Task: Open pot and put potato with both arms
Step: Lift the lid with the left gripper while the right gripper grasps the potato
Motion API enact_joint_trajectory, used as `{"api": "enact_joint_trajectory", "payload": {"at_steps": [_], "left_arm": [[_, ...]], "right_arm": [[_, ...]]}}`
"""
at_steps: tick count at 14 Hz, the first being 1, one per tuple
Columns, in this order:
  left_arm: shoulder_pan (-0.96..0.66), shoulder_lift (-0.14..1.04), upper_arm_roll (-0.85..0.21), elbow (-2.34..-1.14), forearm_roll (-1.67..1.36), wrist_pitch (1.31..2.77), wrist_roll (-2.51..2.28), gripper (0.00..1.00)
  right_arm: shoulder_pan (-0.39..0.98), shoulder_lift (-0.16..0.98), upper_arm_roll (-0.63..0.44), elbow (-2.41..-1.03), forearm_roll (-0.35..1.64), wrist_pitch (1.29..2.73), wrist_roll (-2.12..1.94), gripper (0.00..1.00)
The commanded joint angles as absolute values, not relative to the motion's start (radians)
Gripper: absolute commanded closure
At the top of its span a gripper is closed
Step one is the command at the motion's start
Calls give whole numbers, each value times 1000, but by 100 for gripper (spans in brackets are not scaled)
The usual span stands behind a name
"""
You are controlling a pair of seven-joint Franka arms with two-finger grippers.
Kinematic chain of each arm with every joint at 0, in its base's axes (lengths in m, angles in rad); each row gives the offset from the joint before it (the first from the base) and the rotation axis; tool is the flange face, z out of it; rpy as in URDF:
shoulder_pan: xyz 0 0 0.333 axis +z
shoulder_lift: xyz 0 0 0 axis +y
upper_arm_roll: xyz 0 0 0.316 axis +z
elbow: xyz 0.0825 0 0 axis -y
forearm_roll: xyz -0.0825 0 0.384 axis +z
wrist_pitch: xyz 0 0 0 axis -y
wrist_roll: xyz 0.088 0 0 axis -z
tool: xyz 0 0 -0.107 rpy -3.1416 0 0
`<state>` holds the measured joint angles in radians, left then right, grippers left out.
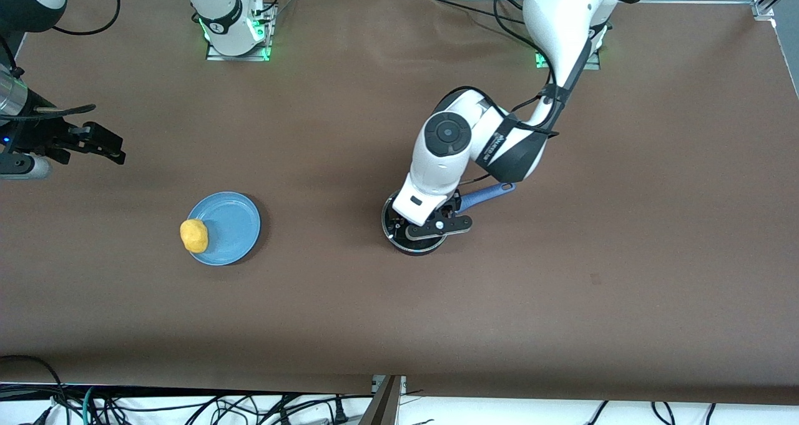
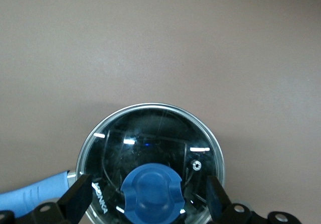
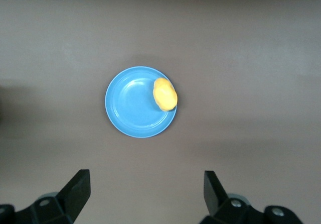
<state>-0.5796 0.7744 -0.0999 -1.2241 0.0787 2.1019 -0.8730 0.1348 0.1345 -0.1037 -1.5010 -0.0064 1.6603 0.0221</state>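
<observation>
The black pot (image 1: 417, 246) stands mid-table with its glass lid (image 2: 150, 133) on, its blue handle (image 1: 491, 195) pointing toward the left arm's end. My left gripper (image 1: 419, 224) is down over the lid, open, one finger on each side of the blue knob (image 2: 152, 193) with a gap on both sides. The left gripper (image 2: 146, 200) also shows in the left wrist view. The yellow potato (image 1: 194, 235) lies on the edge of a light-blue plate (image 1: 231, 225). My right gripper (image 1: 107, 145) hovers open and empty over bare table at the right arm's end; its wrist view shows the potato (image 3: 164, 94) on the plate (image 3: 131, 106).
The brown table cover (image 1: 562, 300) spreads all round the pot and the plate. The arm bases (image 1: 237, 35) stand at the table edge farthest from the front camera. Cables hang below the edge nearest to that camera.
</observation>
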Motion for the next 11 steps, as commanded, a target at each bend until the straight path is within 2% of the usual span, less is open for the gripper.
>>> {"api": "enact_joint_trajectory", "payload": {"at_steps": [1,4,7,11], "left_arm": [[-606,807,-86,-1183,129,2112,-882,0],[-612,811,-90,-1192,175,2112,-870,0],[-606,808,-92,-1213,167,2111,-760,0],[-609,808,-95,-1223,166,2109,-759,0]], "right_arm": [[132,204,-100,-1490,-26,1692,11,0],[130,276,-100,-1489,-66,1704,9,0],[132,447,-101,-1489,-66,1816,18,0],[129,596,-101,-1502,-69,1952,6,0]]}}
